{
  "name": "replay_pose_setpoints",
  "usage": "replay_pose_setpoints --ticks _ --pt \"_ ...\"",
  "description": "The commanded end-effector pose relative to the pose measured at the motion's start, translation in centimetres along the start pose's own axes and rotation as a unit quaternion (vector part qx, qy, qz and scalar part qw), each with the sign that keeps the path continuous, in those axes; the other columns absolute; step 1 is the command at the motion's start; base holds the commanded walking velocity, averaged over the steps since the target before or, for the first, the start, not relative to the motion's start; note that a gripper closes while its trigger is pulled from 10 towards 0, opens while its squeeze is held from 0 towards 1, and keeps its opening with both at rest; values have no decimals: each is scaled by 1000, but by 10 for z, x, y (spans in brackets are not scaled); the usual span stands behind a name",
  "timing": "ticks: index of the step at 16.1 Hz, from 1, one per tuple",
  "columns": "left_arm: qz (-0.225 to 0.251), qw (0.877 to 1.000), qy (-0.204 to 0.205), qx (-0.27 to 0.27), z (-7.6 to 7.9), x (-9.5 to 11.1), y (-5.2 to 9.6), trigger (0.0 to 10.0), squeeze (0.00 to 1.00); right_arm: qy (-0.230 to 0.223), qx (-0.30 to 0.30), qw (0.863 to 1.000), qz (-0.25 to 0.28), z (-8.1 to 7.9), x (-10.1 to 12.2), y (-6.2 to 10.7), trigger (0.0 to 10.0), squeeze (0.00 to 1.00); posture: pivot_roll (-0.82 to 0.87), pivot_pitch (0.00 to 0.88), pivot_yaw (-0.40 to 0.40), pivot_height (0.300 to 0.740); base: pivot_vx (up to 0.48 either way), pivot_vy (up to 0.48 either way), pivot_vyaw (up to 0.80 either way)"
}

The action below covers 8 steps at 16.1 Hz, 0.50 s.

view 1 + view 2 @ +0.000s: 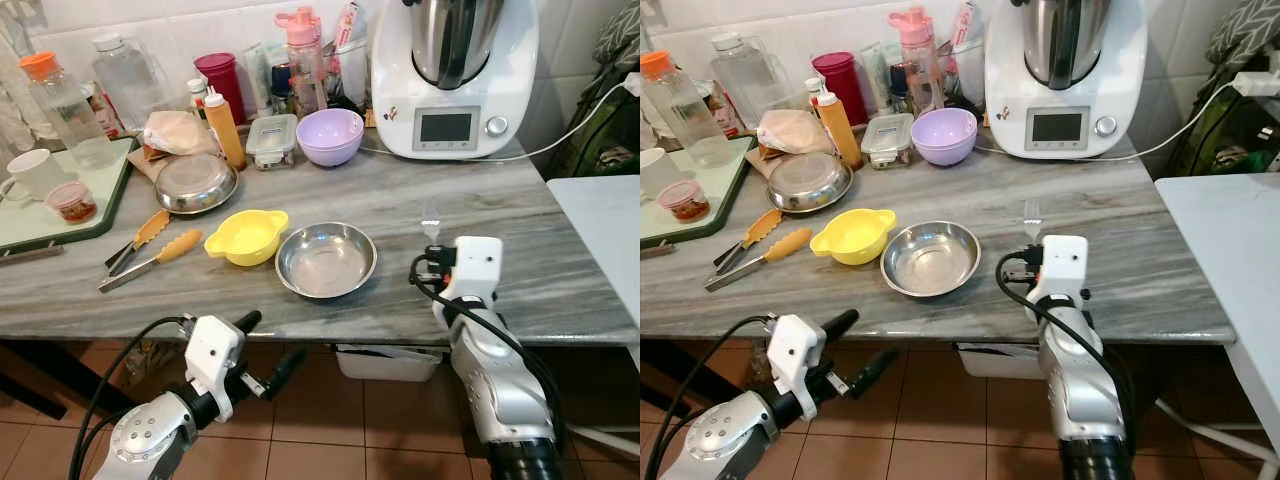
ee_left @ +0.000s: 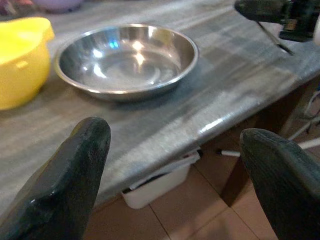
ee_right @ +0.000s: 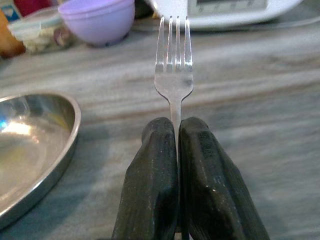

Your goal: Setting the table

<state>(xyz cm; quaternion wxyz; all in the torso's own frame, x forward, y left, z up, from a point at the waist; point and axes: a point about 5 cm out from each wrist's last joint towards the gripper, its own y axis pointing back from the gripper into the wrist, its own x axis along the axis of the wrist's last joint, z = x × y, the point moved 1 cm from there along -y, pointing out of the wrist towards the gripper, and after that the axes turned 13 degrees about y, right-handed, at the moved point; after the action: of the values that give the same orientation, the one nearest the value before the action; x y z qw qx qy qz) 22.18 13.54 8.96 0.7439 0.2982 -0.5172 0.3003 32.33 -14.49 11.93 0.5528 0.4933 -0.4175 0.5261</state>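
Observation:
My right gripper point(image 3: 177, 125) is shut on the handle of a steel fork point(image 3: 173, 65). The fork point(image 1: 431, 222) is held low over the grey marble counter point(image 1: 520, 250), tines pointing toward the wall, just right of an empty steel bowl point(image 1: 326, 259). A yellow two-handled bowl point(image 1: 246, 236) sits touching the steel bowl's left side. My left gripper point(image 1: 268, 345) is open with nothing in it. It hangs in front of the counter's front edge, its fingers point(image 2: 75, 170) pointing toward the steel bowl point(image 2: 125, 60).
Orange-handled tongs point(image 1: 150, 250) lie left of the yellow bowl; a steel dish point(image 1: 195, 183), a purple bowl point(image 1: 330, 135) and a white food processor point(image 1: 455, 75) stand farther back among bottles and containers. A green tray point(image 1: 60, 225) lies at the left. A white table point(image 1: 605, 220) adjoins on the right.

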Motion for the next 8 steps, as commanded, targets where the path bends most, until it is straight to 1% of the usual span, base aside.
replay_pose_setpoints --ticks 1,2,3,4,6,7,8 --pt "-2 1000 0 -8 3 2 1 10000 0 -11 0 1000 -4 -4 4 -6 10000 0 -156 77 125 740 0 0 0" --pt "3 1000 6 -9 4 3 0 10000 0 -9 -12 1000 1 -2 8 -10 10000 0 -155 76 123 740 0 0 0" --pt "18 999 27 -10 6 7 -3 10000 0 -8 -12 1000 1 -2 10 -14 10000 0 -157 71 120 740 0 0 0" --pt "26 999 39 -10 7 10 -5 10000 0 -7 -11 1000 -2 -2 10 -16 10000 0 -157 70 117 740 0 0 0" --pt "40 998 43 -15 9 15 -9 10000 0 -20 -15 999 -25 -1 3 -20 10000 0 -156 67 110 740 0 0 0" --pt "42 998 46 -15 9 16 -11 10000 0 -34 -14 999 -38 -1 0 -22 10000 0 -160 62 107 740 0 0 0" --pt "41 998 47 -17 10 16 -13 10000 0 -37 -9 998 -45 -4 -1 -24 10000 0 -162 59 107 740 0 0 0"
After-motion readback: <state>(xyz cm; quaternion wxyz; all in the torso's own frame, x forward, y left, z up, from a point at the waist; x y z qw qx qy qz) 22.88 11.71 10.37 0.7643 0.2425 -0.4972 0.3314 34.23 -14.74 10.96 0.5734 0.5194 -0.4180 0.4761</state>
